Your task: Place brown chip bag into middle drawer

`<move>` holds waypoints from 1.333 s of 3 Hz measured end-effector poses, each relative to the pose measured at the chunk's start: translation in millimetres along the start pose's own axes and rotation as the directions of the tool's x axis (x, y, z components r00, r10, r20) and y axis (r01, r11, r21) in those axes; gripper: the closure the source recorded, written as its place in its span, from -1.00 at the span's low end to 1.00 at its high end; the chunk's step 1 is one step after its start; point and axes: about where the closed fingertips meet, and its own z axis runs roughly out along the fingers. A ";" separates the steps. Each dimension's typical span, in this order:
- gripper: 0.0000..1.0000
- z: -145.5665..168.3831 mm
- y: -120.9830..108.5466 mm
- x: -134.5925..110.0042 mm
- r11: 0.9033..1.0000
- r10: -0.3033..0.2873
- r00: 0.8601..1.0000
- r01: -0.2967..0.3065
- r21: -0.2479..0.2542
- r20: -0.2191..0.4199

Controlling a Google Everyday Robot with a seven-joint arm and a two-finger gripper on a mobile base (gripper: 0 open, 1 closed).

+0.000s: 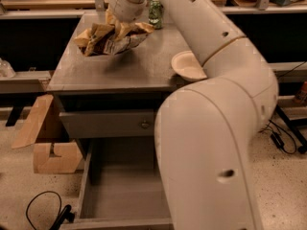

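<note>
The brown chip bag (106,37), crumpled tan foil with dark patches and a white label, hangs a little above the grey cabinet top (139,73) and casts a shadow below itself. My gripper (121,27) is shut on the bag's upper right part, at the back left of the top. The middle drawer (122,195) stands pulled open low in front of the cabinet, a grey tray with a bare floor. My arm hides its right side.
A green can (155,11) stands at the back of the top, just right of the gripper. A cream bowl (188,66) sits at the right edge. A shut drawer front with a knob (144,124) lies above the open drawer. Cardboard pieces (45,140) and a cable (41,210) lie on the floor at the left.
</note>
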 end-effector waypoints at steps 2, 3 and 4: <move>1.00 -156.5 10.7 -96.0 0.968 0.119 0.990 -0.098 0.231 -0.077; 1.00 -208.3 41.0 -160.9 0.926 0.207 0.978 -0.192 0.326 -0.011; 1.00 -215.4 86.6 -203.5 0.900 0.275 0.960 -0.277 0.337 0.055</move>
